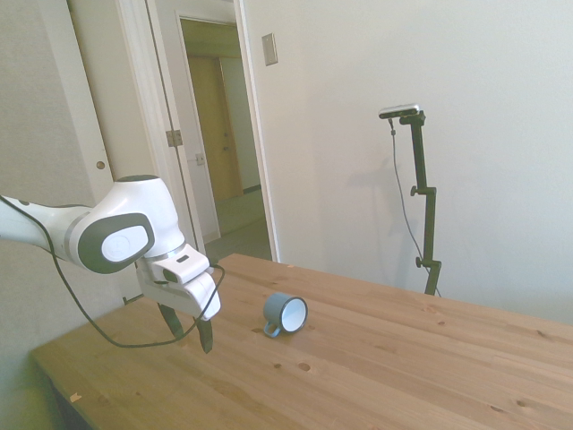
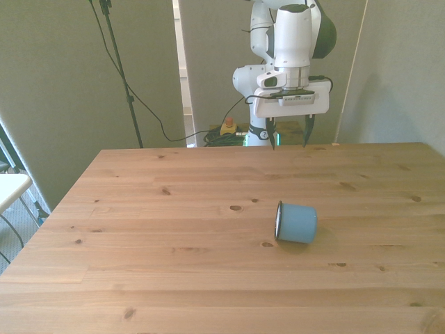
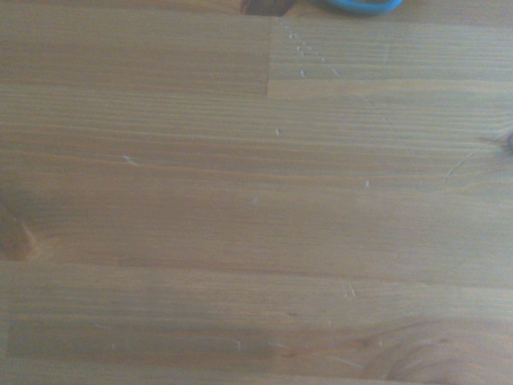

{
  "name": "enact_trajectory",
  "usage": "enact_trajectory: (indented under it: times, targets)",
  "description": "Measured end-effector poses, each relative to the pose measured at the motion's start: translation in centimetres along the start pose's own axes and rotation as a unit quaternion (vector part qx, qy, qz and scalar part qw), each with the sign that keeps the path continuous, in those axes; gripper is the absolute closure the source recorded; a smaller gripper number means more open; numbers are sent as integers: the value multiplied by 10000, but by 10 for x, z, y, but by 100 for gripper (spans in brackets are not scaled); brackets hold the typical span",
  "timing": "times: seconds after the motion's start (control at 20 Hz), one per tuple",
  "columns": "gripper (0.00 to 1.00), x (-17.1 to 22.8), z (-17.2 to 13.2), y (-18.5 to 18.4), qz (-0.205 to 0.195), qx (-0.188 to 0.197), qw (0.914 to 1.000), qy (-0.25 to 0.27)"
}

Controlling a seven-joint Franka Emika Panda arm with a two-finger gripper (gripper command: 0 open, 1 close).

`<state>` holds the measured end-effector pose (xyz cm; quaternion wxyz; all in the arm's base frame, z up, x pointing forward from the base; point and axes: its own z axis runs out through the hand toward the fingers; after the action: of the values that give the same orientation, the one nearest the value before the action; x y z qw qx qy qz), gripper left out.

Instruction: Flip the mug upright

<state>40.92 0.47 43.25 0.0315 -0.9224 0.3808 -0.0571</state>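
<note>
lying on its side near the middle of the table [image 2: 174, 209], the mug [image 2: 296, 223] shows its white mouth toward the front view's left, and in the side view its little loop handle [image 1: 271, 331] sits low, against or just off the wood. the tool [image 2: 287, 134] hangs well apart from it, back toward the table's far edge, fingers [image 1: 205, 335] pointing down, spread wide and holding nothing. in the wrist view only a sliver of blue [image 3: 362, 5] peeks in at the frame's edge, the rest is bare planks.

the step in hand looks to be the approach, nothing gripped yet. to do it well, i'd say the tool should travel over the mug before coming down, then turn so one finger slips into the mouth and the other lands outside the wall, pinching the rim on the upper side. grabbing across the round body seems riskier, since the mug could roll away on that smooth wood. a rim pinch would let the wrist swing the base down onto the table. keeping clear of the handle should help the fingers seat flat.
</note>
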Motion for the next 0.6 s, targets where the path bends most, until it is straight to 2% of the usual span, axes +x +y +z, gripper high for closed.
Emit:
enact_trajectory:
  times: [0.2,0.4,0.6]
  targets:
    - [0,14,-5,2,132,115,9998,-16]
    - [0,79,-21,1,261,488,9985,-17]
    - [0,140,-10,-2,289,1024,9939,-306]
